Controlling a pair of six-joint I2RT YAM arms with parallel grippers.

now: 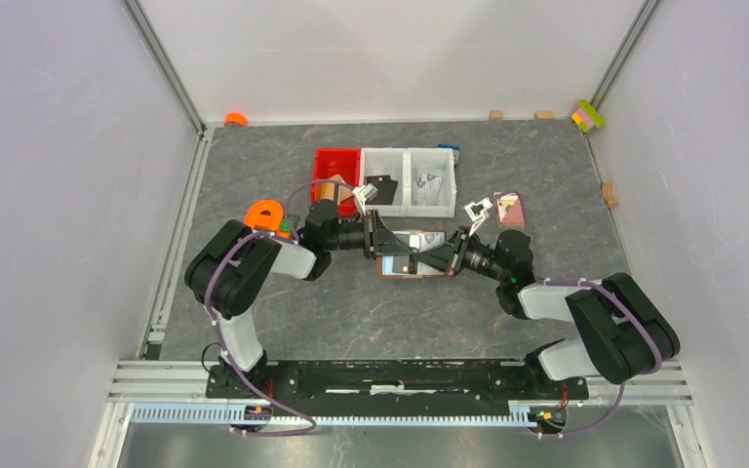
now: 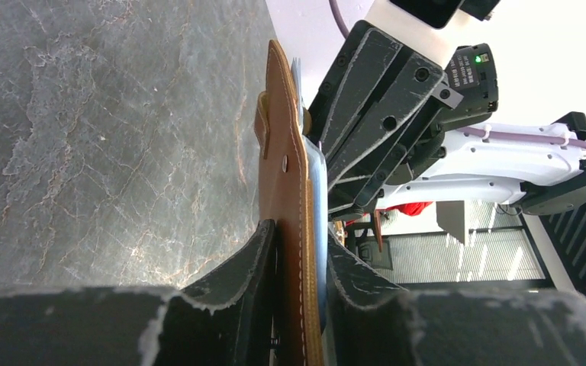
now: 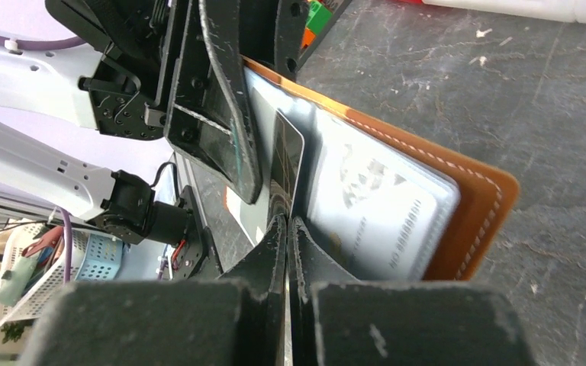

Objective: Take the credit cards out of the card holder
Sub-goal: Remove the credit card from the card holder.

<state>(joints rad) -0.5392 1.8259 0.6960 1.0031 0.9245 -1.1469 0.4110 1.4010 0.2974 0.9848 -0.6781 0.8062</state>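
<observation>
The brown card holder (image 1: 414,265) is held open in the air above mid-table between both grippers. My left gripper (image 1: 382,239) is slightly open around its leather flap; in the left wrist view the card holder (image 2: 284,168) stands edge-on between my left gripper's (image 2: 301,248) pads. My right gripper (image 1: 446,255) is shut on a dark grey credit card (image 3: 287,162) that sticks up out of a pocket, edge-on between my right gripper's (image 3: 288,223) pads. The card holder's brown rim (image 3: 482,206) frames a pale lining, with another card (image 3: 374,206) under a clear pocket.
A red bin (image 1: 335,168) and two white bins (image 1: 408,181) stand just behind the grippers; a black square piece (image 1: 382,185) lies in one white bin. A pink-red picture card (image 1: 510,208) lies to the right. An orange object (image 1: 265,214) sits by the left arm.
</observation>
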